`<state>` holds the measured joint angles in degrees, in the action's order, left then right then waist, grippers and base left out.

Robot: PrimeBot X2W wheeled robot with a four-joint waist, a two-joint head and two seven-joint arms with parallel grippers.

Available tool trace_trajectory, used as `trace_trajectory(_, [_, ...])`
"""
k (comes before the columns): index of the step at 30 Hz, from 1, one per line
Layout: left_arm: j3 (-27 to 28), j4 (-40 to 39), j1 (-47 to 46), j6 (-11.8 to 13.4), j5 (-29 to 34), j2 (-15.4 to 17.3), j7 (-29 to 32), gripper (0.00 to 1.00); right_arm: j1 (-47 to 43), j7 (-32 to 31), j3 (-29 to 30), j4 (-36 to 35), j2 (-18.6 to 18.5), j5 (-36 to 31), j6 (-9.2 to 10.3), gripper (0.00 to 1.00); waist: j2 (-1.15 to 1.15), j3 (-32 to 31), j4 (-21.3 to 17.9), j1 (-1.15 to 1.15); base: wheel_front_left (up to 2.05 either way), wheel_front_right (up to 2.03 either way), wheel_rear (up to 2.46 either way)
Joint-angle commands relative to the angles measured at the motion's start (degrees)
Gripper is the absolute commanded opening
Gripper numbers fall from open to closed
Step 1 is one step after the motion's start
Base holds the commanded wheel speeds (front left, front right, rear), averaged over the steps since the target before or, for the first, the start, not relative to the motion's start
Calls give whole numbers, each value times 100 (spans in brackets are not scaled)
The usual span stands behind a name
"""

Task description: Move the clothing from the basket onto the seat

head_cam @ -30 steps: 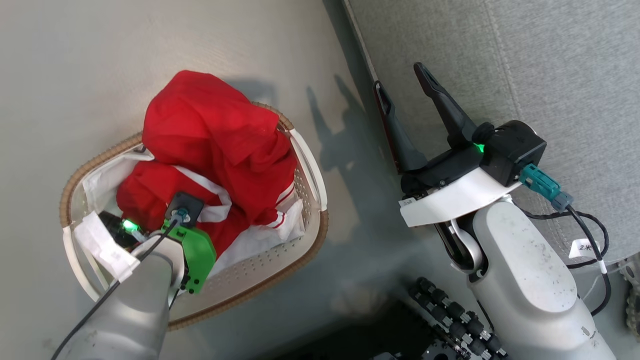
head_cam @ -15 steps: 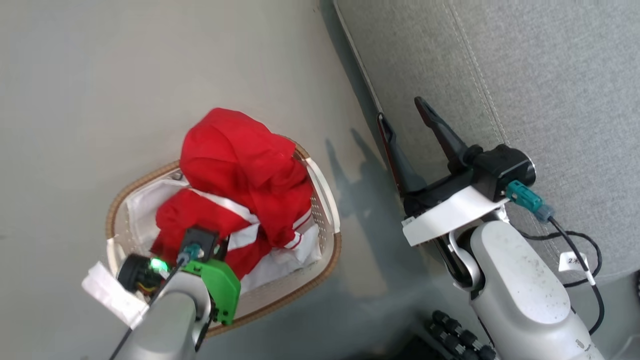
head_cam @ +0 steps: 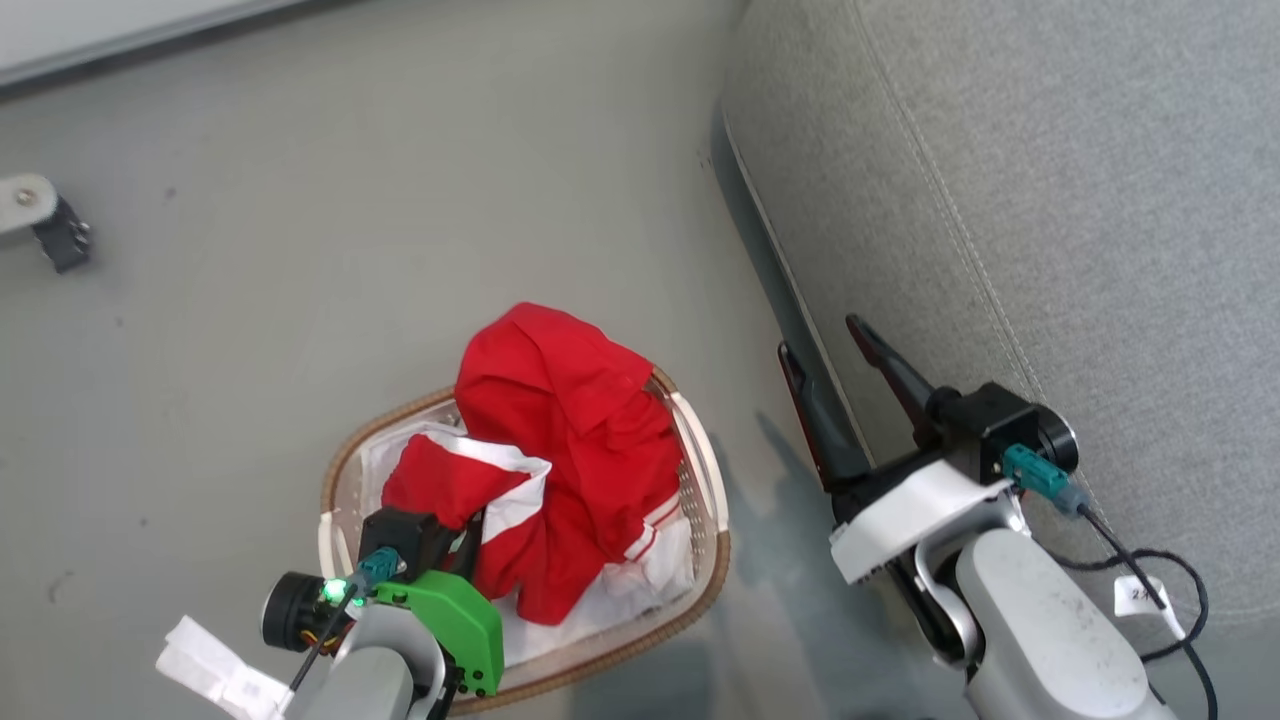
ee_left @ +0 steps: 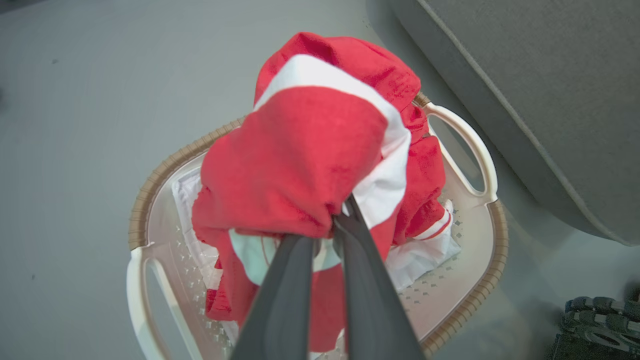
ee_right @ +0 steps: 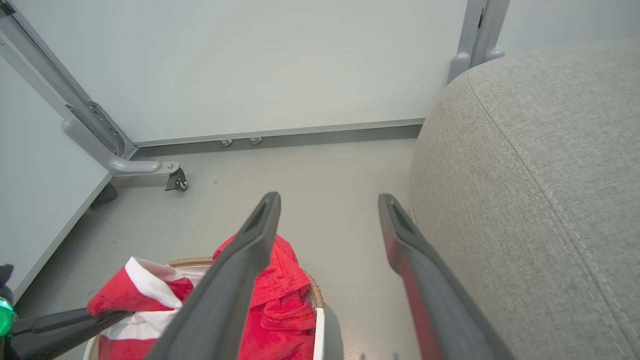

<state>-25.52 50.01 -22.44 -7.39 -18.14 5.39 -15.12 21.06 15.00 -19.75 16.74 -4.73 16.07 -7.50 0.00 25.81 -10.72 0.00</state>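
Oval cream perforated plastic basket (ee_left: 150, 186), brown woven rim, on smooth grey floor (head_cam: 300, 250) beside the grey stitched fabric seat (head_cam: 1050, 200). It holds crumpled red-and-white clothing (head_cam: 570, 420) over a white liner sheet (ee_left: 425, 252). Left gripper (ee_left: 342, 212) jaws pinch a raised fold of the clothing; right gripper (head_cam: 820, 337) jaws spread wide, empty, by the seat's edge.

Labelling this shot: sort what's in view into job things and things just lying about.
Job: clothing, pinched in the shut left tool; basket; seat.
Lying about: white liner sheet; castor; metal frame leg; open, empty right tool.
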Motion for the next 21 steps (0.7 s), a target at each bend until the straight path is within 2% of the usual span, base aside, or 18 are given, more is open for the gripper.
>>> trace_trajectory(1, [55, -123, 185, -18, -48, -20, -4, 0, -150, 26, -4, 52, -42, -23, 2, 100, 0, -553, 320, 0, 0, 0, 0])
trace_trajectory(11, [289, -1204, 864, -17, -23, -97, -4, 0, -695, 26, -71, 230, -57, 20, 2, 100, 0, -1236, 558, 0, 0, 0, 0])
trace_trajectory(21, [368, -2294, 1138, -17, -145, -128, -4, 0, -1096, 26, -110, 368, -148, 70, 2, 100, 0, -1736, 747, 0, 0, 0, 0])
